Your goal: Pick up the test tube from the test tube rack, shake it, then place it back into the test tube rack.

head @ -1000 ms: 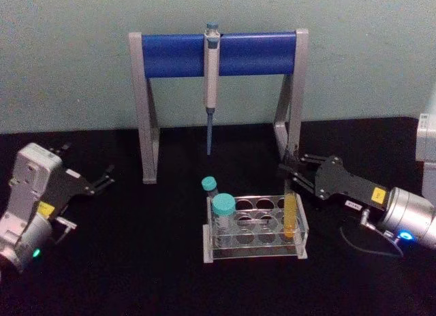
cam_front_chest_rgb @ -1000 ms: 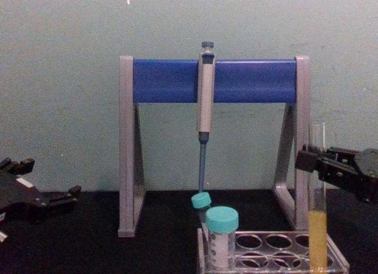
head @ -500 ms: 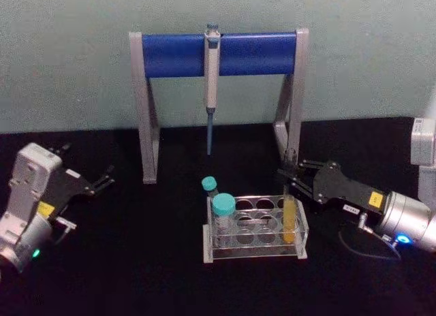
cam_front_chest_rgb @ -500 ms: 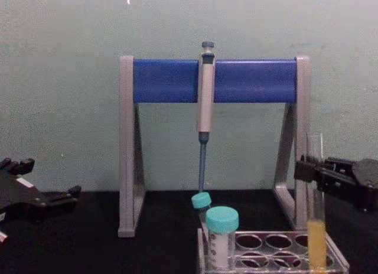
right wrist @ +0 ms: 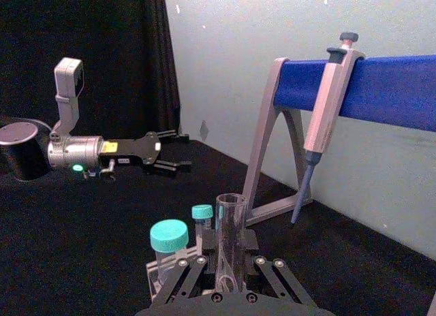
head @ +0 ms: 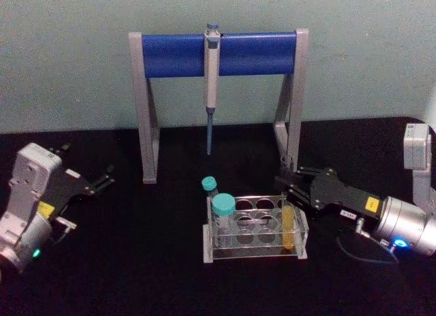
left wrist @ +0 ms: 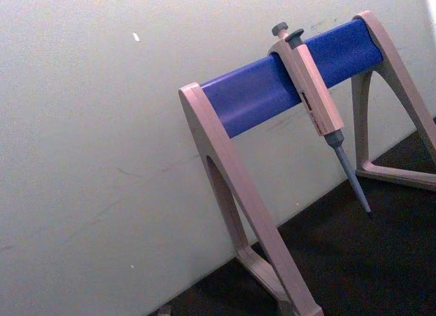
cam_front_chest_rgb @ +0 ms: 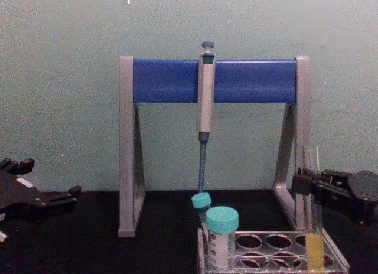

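The test tube (head: 291, 227), clear glass with yellow liquid in its lower part, stands upright in a hole at the right end of the clear test tube rack (head: 259, 249). My right gripper (head: 285, 185) reaches in from the right and is shut on the tube's upper part. From the chest, the tube (cam_front_chest_rgb: 313, 245) rises out of the rack (cam_front_chest_rgb: 266, 251) with the gripper (cam_front_chest_rgb: 308, 184) clamped just below its rim. The right wrist view has the tube (right wrist: 230, 234) between the fingers. My left gripper (head: 102, 180) rests open at the far left.
Two teal-capped tubes (head: 223, 208) (head: 208, 185) stand at the rack's left end. Behind the rack is a grey-and-blue pipette stand (head: 170, 55) with a grey pipette (head: 211, 74) hanging from its bar. A wall closes off the back; black tabletop lies around.
My right gripper has come down with the test tube, sinking it deeper into the rack's right-end hole. The left arm has not moved.
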You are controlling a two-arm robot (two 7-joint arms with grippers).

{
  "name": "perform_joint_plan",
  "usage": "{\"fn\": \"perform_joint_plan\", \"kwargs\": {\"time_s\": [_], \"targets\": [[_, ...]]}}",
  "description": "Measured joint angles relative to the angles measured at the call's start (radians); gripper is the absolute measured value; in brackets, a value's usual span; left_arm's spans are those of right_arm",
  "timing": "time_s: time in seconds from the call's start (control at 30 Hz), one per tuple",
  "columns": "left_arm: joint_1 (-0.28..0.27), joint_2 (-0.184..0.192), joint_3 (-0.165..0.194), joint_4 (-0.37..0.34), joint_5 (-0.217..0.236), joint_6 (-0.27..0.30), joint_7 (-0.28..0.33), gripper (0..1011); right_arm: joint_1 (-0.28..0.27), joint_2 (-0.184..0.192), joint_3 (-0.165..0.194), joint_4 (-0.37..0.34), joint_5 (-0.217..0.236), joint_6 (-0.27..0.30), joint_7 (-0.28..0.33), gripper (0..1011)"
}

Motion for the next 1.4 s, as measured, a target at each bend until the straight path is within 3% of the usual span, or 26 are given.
{"fn": "perform_joint_plan", "kwargs": {"time_s": [1.4], "targets": [[0.0, 0.0, 0.0, 0.0, 0.0, 0.0, 0.0, 1001, 0.001, -0.002, -0.003, 0.007, -0.001, 0.005, 0.002, 232]]}}
